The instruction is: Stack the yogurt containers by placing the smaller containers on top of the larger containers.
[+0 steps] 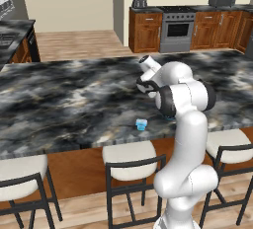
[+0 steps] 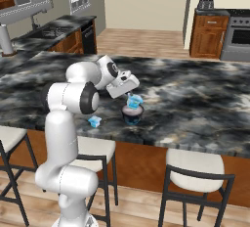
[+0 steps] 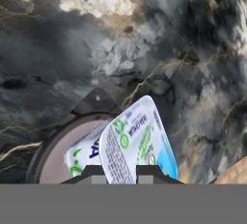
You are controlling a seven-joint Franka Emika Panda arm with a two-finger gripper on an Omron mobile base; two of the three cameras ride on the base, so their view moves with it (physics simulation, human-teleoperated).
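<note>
My gripper (image 2: 131,97) is shut on a light-blue yogurt cup (image 2: 133,101) with a whitish printed top (image 3: 137,146), tilted on its side. It hangs just above the wide dark-rimmed round tub (image 2: 132,115), whose pale top (image 3: 60,158) lies right beneath the cup in the hand view. Whether the cup touches the tub I cannot tell. A tiny light-blue cup (image 1: 142,124) (image 2: 94,121) stands alone on the dark marble counter near its front edge, left of the tub. In the left base view my arm hides the tub and the held cup.
The dark marble counter (image 1: 69,95) stretches wide to the left and back. Stools (image 1: 129,160) stand along its front edge (image 2: 146,140). A stove (image 1: 176,29) and wooden cabinets (image 1: 146,30) line the far wall.
</note>
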